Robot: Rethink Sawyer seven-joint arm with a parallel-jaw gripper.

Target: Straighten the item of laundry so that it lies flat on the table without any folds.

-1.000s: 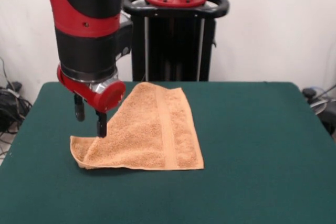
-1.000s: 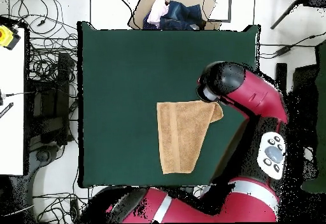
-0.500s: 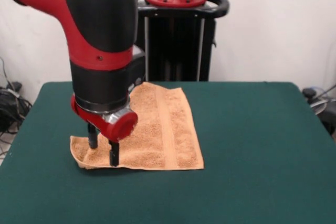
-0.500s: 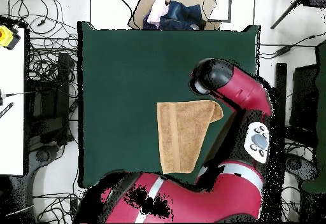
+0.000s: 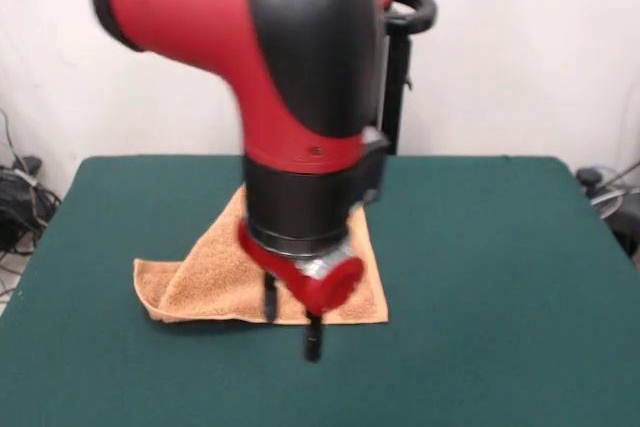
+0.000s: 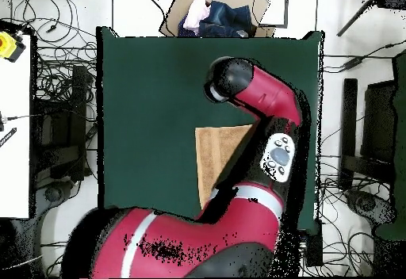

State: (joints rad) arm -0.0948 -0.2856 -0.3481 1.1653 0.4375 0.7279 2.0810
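Observation:
The item of laundry is an orange-tan towel lying on the green table. Its left part is doubled over into a diagonal fold, and the arm hides its middle. My gripper hangs just in front of the towel's near edge, open, with nothing between its two black fingers. From overhead, only the left strip of the towel shows on the table. There the arm covers the remainder of the towel and the gripper.
A cardboard box of clothes sits beyond the table's top edge in the overhead view. Cables lie on the floor at the left. A white side table stands beside them.
The arm has swung from the towel's left corner across to its near edge, toward the table's middle. The gripper holds nothing and the towel lies as before.

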